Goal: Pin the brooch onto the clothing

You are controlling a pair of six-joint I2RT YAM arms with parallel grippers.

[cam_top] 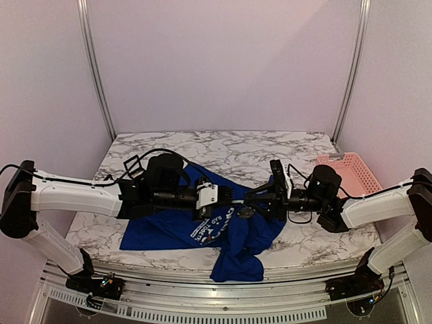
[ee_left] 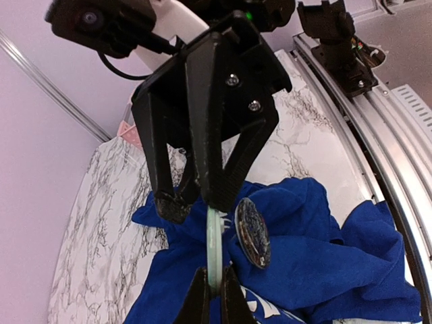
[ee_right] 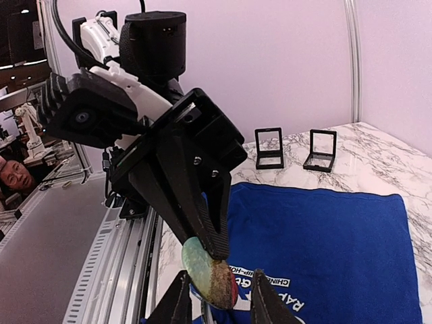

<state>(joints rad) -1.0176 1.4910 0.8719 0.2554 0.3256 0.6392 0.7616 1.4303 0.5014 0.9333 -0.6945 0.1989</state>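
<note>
— What is the left arm doing over the shirt?

— The left end effector (ee_left: 214,282) is pinching down narrow on a thin pale-green plate (ee_left: 213,246), holding it edge-up over the rumpled blue T-shirt (cam_top: 169,233). I'm guessing that plate is a backing piece. The brooch (ee_left: 253,233), the dark glinting disc, is sitting just beside it about mid-desk, and as far as I can tell it is held up between the end effectors, well above the cloth.

— And the right one?

— The right end effector (ee_right: 221,289) is facing it head-on, jaws standing apart on either side of the discs. I'm not seeing whether a finger is actually touching the brooch. To me, one side is steadying while the other is working at the pieces in the air.

— Anything getting in the way?

— Mostly each other. Four fingers are crowding one small spot above the cloth. At the left, two small black square frames (ee_right: 270,150) are standing on the marble desk (cam_top: 270,152), well apart from the work. The shirt's hem is hanging over the near edge. The pink basket (cam_top: 351,172) is sitting far right, also well apart.
</note>
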